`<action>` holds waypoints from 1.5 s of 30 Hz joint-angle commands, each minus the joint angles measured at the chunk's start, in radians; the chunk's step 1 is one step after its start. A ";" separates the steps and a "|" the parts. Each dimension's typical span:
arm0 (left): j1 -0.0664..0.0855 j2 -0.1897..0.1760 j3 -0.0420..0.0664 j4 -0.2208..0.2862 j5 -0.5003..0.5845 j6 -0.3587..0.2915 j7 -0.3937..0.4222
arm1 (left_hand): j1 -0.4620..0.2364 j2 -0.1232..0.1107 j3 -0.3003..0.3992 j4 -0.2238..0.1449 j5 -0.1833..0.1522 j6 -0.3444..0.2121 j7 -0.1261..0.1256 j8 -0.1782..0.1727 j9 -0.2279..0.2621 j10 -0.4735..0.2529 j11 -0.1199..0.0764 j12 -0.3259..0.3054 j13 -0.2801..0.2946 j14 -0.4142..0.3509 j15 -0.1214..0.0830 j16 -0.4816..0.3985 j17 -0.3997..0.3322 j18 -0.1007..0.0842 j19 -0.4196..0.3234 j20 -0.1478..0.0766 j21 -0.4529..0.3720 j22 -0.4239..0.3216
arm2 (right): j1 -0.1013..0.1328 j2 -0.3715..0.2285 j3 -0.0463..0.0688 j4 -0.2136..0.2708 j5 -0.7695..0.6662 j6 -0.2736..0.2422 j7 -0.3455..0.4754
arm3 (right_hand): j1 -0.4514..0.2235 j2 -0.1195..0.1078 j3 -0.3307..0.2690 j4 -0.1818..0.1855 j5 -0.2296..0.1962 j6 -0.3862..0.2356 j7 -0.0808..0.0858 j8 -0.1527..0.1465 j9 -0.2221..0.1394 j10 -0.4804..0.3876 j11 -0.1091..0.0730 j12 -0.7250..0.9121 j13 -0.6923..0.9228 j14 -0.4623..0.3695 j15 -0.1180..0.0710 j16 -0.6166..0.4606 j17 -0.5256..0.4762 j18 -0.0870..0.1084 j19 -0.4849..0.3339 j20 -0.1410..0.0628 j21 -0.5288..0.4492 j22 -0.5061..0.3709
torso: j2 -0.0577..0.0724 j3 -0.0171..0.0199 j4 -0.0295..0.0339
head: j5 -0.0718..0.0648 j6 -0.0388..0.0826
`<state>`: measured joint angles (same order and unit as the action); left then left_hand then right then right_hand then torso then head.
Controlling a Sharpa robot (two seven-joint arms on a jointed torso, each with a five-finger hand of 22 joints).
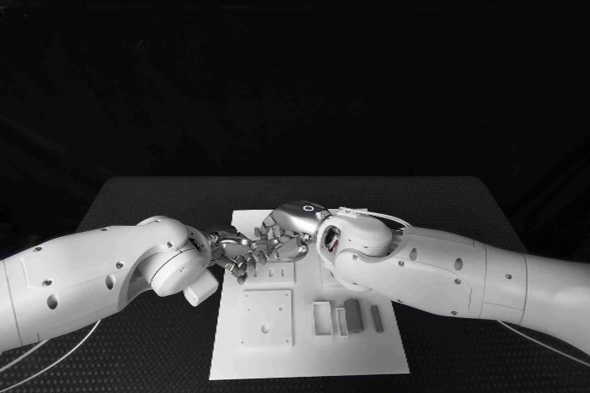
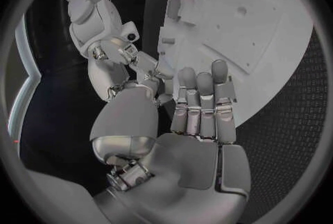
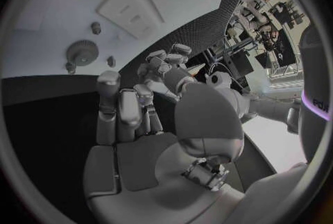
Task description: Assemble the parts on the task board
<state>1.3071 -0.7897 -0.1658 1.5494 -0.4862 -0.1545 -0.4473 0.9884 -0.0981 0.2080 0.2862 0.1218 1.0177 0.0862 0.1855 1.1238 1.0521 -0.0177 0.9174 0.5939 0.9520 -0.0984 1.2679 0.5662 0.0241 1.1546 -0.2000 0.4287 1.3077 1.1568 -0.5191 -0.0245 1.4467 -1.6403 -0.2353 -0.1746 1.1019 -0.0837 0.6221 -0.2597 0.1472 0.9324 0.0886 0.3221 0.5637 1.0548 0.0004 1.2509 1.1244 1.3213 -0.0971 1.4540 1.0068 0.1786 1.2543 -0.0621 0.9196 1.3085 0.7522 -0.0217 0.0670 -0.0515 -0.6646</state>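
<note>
The task board (image 1: 308, 338) is a long white plate lying on the black bench (image 1: 455, 197), its long axis running away from the robot toward the far edge, its near end close to the robot. On its near half lies a square raised plate (image 1: 267, 318) with small holes, and just beside it a row of two white open boxes and two grey bars (image 1: 347, 316), each lying flat with its long axis along the board's length. The right wrist view shows a small toothed gear (image 3: 83, 53) and a few short pegs (image 3: 96, 28) standing on the board's surface. Both hands meet over the middle of the board. The left hand (image 1: 234, 250) reaches in from the robot's left with its fingers (image 2: 202, 103) side by side and fairly straight, the thumb curled across toward them; nothing can be seen in its grasp. The right hand (image 1: 286, 239) faces it, fingers (image 3: 119, 110) partly bent, thumb folded across the palm, and its fingertips are just beside those of the left hand; whether either hand pinches a small part where they meet cannot be told.
</note>
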 commanded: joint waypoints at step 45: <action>0.000 0.000 0.001 0.002 0.071 0.008 0.059 | -0.155 0.198 0.492 -0.569 -0.063 0.004 -0.002 0.084 -0.103 0.003 0.001 -0.007 -0.014 -0.013 0.014 0.043 -0.082 0.016 0.010 0.019 -0.001 0.021 | -0.002 0.005 0.000 -0.006 0.004 0.017 0.020 | -0.005 0.007 0.006 -0.003 0.003 0.031 0.025 0.001 0.003 0.000 0.003 -0.001 -0.001 -0.002 -0.007 -0.004 -0.003 0.083 0.002 -0.007 0.000 0.015 | 0.000 0.0000 -0.0007 | -0.002 -0.004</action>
<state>1.3070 -0.7917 -0.1660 1.5465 -0.4305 -0.1547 -0.4122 0.7900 0.0652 0.6744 -0.2601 0.0606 1.0146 0.0837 0.2662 1.0202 1.0509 -0.0163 0.9128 0.5806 0.9327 -0.0843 1.3081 0.4861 0.0210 1.1582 -0.1782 0.4231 1.3073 1.1559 -0.5148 -0.0244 1.4437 -1.6356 -0.2304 -0.1584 1.0993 -0.0863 0.6210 -0.2608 0.1471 0.9324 0.0886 0.3197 0.5647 1.0548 0.0004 1.2509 1.1239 1.3212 -0.0971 1.4540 1.0054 0.1788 1.2541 -0.0620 0.9196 1.3085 0.7519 -0.0218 0.0665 -0.0531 -0.6687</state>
